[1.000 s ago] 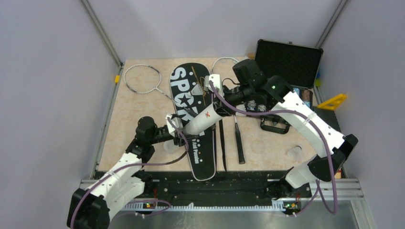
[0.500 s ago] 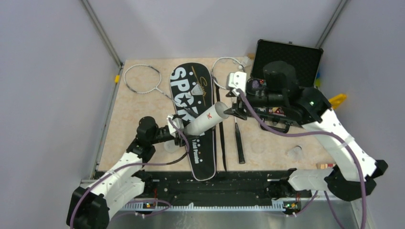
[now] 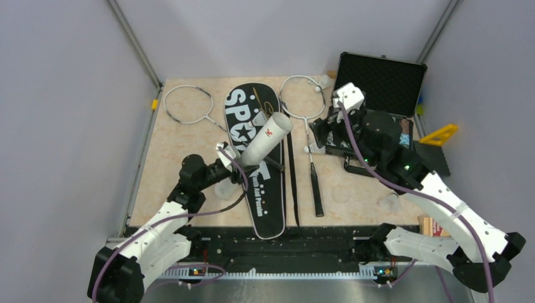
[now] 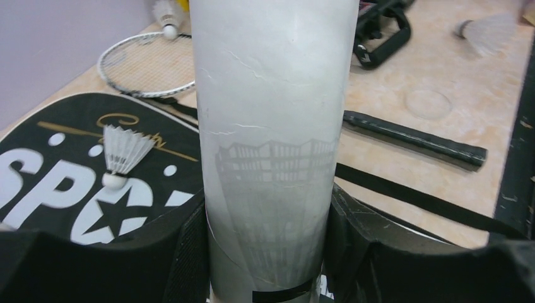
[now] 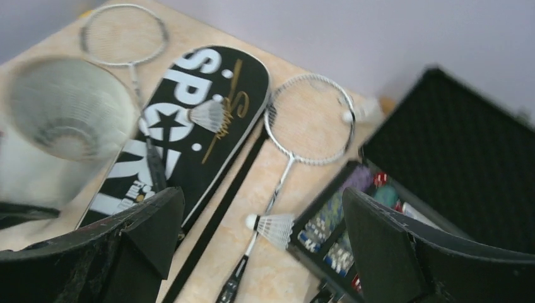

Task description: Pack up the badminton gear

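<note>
Clamping the tilted white tube [image 3: 267, 139], the left gripper [image 4: 268, 237] is presenting its mouth; the right gripper [image 5: 262, 208] is hanging spread, empty. Tube filling seems underway; next, pinching the mid-tabletop shuttlecock [image 5: 272, 227] gently.

I log: bag [image 3: 270, 211] centred on table [image 3: 180, 154]; first racket [image 3: 188, 105] left of it, second racket [image 3: 303, 98] right; shuttlecock [image 4: 123, 150] on bag; case [image 3: 378, 82] rear right.

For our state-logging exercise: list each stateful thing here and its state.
White cylindrical tube: uncapped, tilted, gripped near its base.
Left tool: shut on the tube.
Right tool: open, empty.
Black hard case: lid open.
Long black racket-shaped bag: lying flat.
</note>
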`<state>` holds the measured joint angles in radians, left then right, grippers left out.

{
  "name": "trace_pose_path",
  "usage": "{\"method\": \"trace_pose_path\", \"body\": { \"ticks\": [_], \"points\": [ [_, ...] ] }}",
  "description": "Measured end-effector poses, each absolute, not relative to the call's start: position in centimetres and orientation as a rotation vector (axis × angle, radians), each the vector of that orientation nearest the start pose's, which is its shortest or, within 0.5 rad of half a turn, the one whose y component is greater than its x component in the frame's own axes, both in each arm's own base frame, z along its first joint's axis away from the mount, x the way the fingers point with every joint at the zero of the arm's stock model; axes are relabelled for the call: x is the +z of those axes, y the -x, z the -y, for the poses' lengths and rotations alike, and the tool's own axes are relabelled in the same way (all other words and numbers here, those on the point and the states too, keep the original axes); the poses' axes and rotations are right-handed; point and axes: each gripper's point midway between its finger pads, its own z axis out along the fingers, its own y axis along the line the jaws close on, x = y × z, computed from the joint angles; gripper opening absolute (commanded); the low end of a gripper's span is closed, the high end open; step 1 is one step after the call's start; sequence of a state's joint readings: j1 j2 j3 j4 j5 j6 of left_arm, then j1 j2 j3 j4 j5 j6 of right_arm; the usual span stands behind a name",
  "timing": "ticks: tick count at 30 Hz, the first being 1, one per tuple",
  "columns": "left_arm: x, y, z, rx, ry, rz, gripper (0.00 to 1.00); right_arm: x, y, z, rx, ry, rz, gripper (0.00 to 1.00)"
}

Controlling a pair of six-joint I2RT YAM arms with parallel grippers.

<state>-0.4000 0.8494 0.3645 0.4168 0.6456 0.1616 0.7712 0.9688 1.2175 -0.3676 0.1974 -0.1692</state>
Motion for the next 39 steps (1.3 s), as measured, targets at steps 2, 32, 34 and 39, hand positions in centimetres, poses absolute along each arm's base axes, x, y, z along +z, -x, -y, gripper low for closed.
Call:
{"method": "trace_pose_path", "body": {
  "ticks": [2, 32, 34, 39],
  "points": [
    [19.6, -25.1, 20.6, -0.67, -0.861, -1.423, 0.25, 35.0, -28.2, -19.1, 0.236, 0.476, -1.658, 0.98],
    [19.1, -27.4, 19.2, -0.594, -0.71, -1.509, 0.25, 8.5, -34.9, -18.3, 0.365, -0.017, -2.266, 0.91],
    [19.3, -27.4, 19.2, -0.593, -0.709, -1.507, 0.25, 9.0, -35.4, -18.3, 0.364, -0.023, -2.241, 0.91],
    [19.2, -27.6, 19.2, -0.591, -0.708, -1.513, 0.24, 10.0, -36.4, -18.4, 0.363, -0.017, -2.183, 0.91]
  ]
}}
